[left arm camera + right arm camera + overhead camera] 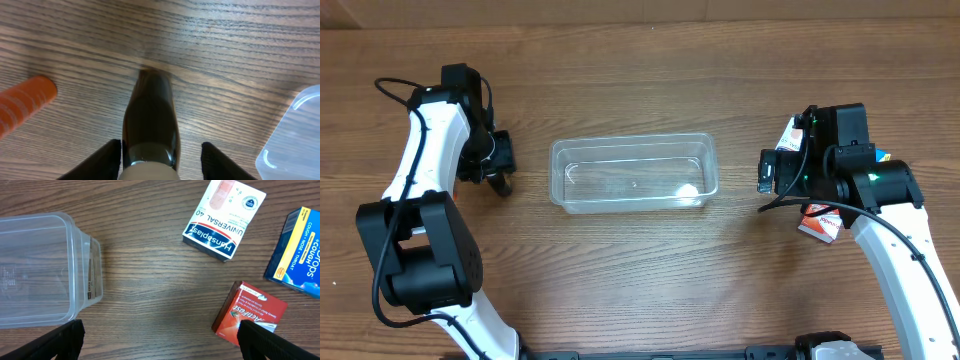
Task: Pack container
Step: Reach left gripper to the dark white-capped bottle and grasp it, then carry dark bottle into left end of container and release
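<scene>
Dark bottle (150,115) inside spread left pincer (161,145); container (295,131) rim nearby.

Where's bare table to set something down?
Bare wood lies between the container and the plaster box, and on the table on its robot side. Crowded: blue box and red box by the right claw; dark bottle and orange item at the left claw.

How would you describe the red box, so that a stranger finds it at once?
Start at the clear container mid-table. To its right lie three small boxes. It is the red box, unlike the white plaster box and the blue cough box.
</scene>
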Controlling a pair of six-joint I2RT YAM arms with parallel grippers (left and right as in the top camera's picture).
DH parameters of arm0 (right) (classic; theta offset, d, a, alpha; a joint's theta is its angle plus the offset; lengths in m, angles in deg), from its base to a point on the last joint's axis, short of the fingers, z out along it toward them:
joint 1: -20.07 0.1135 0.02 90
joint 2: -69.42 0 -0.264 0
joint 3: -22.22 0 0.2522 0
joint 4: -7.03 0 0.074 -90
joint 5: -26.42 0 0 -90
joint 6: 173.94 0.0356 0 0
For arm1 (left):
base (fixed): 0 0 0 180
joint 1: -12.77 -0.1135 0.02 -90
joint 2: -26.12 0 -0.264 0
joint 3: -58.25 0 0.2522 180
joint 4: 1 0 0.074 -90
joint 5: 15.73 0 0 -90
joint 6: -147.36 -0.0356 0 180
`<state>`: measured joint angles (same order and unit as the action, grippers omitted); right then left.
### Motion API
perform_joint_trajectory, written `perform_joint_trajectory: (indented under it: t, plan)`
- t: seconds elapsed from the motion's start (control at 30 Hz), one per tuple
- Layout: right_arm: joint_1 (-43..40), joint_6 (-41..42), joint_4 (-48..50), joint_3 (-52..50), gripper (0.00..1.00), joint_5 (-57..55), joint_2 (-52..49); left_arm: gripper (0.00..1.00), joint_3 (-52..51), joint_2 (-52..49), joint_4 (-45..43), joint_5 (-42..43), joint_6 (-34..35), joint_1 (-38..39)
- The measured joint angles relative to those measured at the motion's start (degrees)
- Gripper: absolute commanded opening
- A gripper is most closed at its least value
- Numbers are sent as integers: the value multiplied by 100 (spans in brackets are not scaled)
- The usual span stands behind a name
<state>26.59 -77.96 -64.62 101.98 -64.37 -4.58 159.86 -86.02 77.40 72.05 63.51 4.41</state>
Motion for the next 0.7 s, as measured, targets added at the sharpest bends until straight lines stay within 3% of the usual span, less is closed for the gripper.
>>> perform_joint_trajectory:
  t: [0.03, 0.17, 0.3, 0.37, 0.5, 0.7]
  plan:
    - [0, -2, 2, 0, 100, 0, 0, 37, 0, -15, 0, -17, -9, 0]
    - [0, -2, 2, 0, 100, 0, 0, 33, 2, -28, 2, -44, -11, 0]
    - [0, 0, 0, 0, 100, 0, 0, 17, 17, -28, 4, -44, -7, 0]
    - [0, -2, 2, 0, 100, -2, 0, 4, 28, -28, 4, -46, -11, 0]
    - [0, -2, 11, 0, 100, -2, 0, 4, 365, -98, 341, -42, 17, 24]
    - [0, 0, 20, 2, 100, -2, 0, 4, 1888, -79, 1388, -15, 197, 503]
